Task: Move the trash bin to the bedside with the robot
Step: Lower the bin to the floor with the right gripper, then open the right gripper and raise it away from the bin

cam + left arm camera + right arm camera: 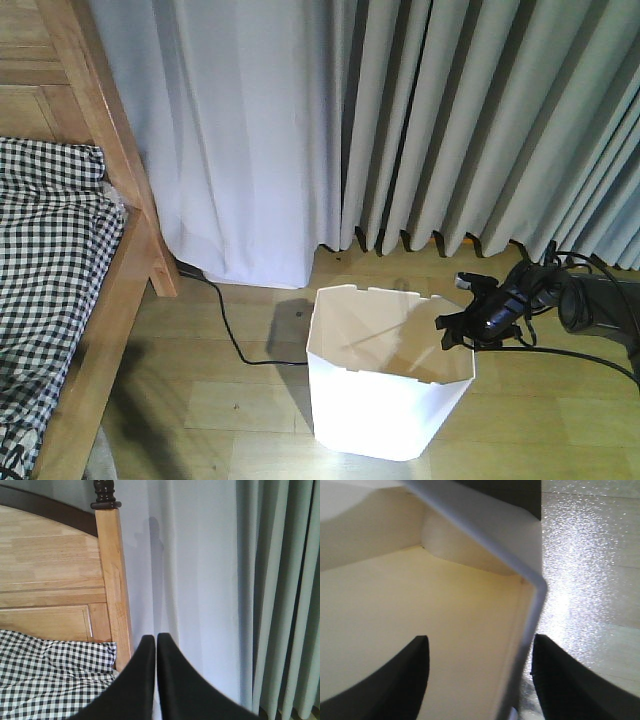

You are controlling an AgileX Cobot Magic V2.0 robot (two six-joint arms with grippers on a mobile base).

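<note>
The white trash bin (385, 400) stands on the floor, right of the bed, its cream inside (420, 595) showing in the right wrist view. My right gripper (455, 330) is at the bin's right rim and open (480, 642). One finger is inside the bin and the other outside, with the thin wall (532, 610) between them. The bedside is at the left: a light wooden frame (120, 270) under a black-and-white checked cover (50, 250). My left gripper (152, 639) is shut on nothing, facing the bedpost (112, 580) and the curtain.
Grey curtains (400, 120) hang to the floor behind the bin. A loose black cable (225, 330) runs across the wooden floor (560, 420) between bed and bin. The right arm's cables (590, 300) trail at the right edge.
</note>
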